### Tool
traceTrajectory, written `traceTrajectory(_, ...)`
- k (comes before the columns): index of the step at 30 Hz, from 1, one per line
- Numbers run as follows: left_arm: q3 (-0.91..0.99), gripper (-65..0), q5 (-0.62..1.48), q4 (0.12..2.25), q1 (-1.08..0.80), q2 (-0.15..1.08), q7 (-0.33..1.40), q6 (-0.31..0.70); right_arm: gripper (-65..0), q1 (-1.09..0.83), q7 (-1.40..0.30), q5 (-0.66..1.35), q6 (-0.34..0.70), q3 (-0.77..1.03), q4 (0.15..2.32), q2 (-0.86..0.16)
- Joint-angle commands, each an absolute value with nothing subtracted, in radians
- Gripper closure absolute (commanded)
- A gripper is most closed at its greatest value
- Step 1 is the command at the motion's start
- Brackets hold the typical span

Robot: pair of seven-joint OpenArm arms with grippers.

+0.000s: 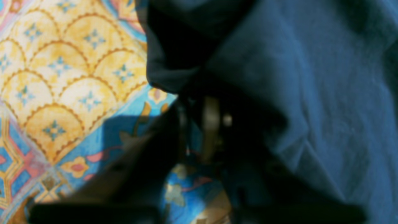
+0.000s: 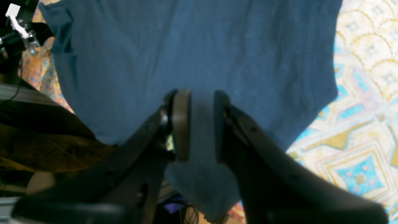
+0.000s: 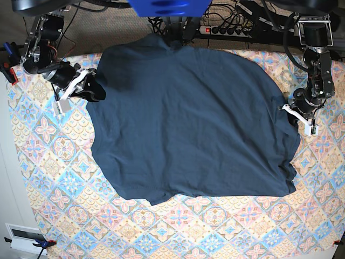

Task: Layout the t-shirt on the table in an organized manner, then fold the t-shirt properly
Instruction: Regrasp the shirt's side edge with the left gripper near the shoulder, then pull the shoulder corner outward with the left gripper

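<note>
Two grippers work on one soft navy t-shirt — left gripper clamped on its edge, right gripper part open above it — over the diamond-patterned table.

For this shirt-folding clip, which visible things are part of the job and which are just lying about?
Part of the job:
- t-shirt, spread across the table
- table with its patterned cloth
- left gripper, shut at the shirt's edge
- right gripper, part open above the shirt

Just lying about:
- power strip and cables behind the table
- blue object at the far edge
</note>
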State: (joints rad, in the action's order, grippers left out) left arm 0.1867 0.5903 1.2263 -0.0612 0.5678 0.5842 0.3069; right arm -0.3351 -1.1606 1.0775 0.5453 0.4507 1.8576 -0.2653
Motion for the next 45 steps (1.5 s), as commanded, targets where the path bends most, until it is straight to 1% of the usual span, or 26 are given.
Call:
traceTrajectory(1, 0.188, 0.0, 0.595, 1.233, -0.064, 0.581, 0.627, 0.314, -12.4, -0.331, -1.141, 1.099, 0.549, 0.458, 1.871, -0.278)
traceTrajectory(4, 0.246, 0.0, 0.596, 1.265, -0.079, 0.593, 0.631, 0.315, -12.4, -0.331, -1.139, 1.098, 0.549, 0.458, 1.87, -0.278)
traceTrajectory(10, 0.492, 0.0, 0.671, 1.514, -0.26, 0.611, 0.771, 0.315, -12.4, -0.331, -1.139, 1.098, 0.549, 0.456, 1.87, -0.278)
traceTrajectory(13, 0.588, 0.0, 0.714, 1.589, -0.343, 0.611, 0.816, 0.317, -12.4, -0.331, -1.139, 1.098, 0.549, 0.456, 1.87, -0.278)
traceTrajectory(16, 0.642, 0.0, 0.728, 1.623, -0.409, 0.61, 0.817, 0.317, -12.4, -0.331, -1.141, 1.098, 0.549, 0.456, 1.87, -0.278)
traceTrajectory(28, 0.651, 0.0, 0.716, 1.616, -0.547, 0.61, 0.817, 0.315, -12.4, -0.34, -1.148, 1.098, 0.549, 0.455, 1.877, -0.278)
traceTrajectory(34, 0.645, -0.4, 0.596, 1.616, -0.539, 0.604, 0.817, 0.315, -12.4, -0.377, -1.148, 1.096, 0.549, 0.453, 1.873, -0.282)
traceTrajectory(37, 0.645, -5.0, 0.595, 1.618, -0.538, 0.602, 0.817, 0.314, -12.4, -0.39, -1.148, 1.084, 0.549, 0.455, 1.868, -0.286)
traceTrajectory(42, 0.647, -14.9, 0.595, 1.616, -0.538, 0.601, 0.817, 0.314, -12.8, -0.469, -1.148, 0.984, 0.549, 0.46, 1.868, -0.286)
traceTrajectory(45, 0.647, -17.6, 0.593, 1.616, -0.538, 0.601, 0.817, 0.314, -12.8, -0.509, -1.148, 0.983, 0.549, 0.458, 1.877, -0.286)
